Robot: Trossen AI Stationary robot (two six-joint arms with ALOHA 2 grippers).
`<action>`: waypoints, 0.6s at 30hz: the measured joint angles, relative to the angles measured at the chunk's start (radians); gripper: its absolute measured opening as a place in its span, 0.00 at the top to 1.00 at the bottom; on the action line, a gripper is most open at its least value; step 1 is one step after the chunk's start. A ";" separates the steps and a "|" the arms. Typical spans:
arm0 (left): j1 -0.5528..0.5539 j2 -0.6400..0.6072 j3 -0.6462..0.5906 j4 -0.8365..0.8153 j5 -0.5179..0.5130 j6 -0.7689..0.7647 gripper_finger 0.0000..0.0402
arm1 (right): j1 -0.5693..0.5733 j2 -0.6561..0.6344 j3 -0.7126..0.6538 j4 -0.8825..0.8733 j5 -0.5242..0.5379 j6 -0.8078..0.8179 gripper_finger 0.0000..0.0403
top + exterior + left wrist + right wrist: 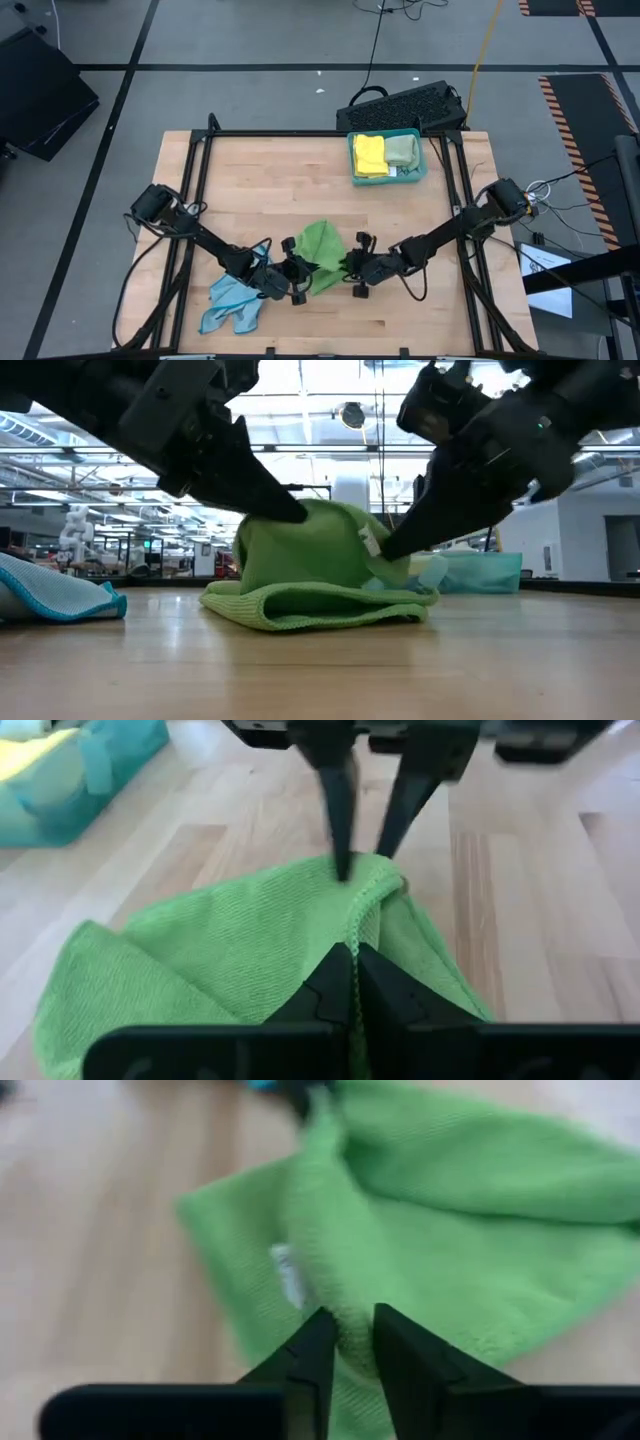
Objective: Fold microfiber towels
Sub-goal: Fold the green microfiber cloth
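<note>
Hidden and cut-off parts

The light blue towel is running off the low view's edge; both grippers' fingertips are hiding parts of the green towel.

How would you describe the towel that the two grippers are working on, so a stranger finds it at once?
Start at the wooden table and look to its front middle, where both dark arms meet. Between the left gripper and the right gripper lies the bright green towel, bunched and pinched at both sides. The light blue towel beside it lies untouched, and the folded ones sit in the teal tray.
</note>
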 joint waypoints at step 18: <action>0.003 0.000 -0.001 -0.056 0.070 -0.061 0.97 | -0.029 -0.054 0.000 -0.030 -0.175 0.030 0.64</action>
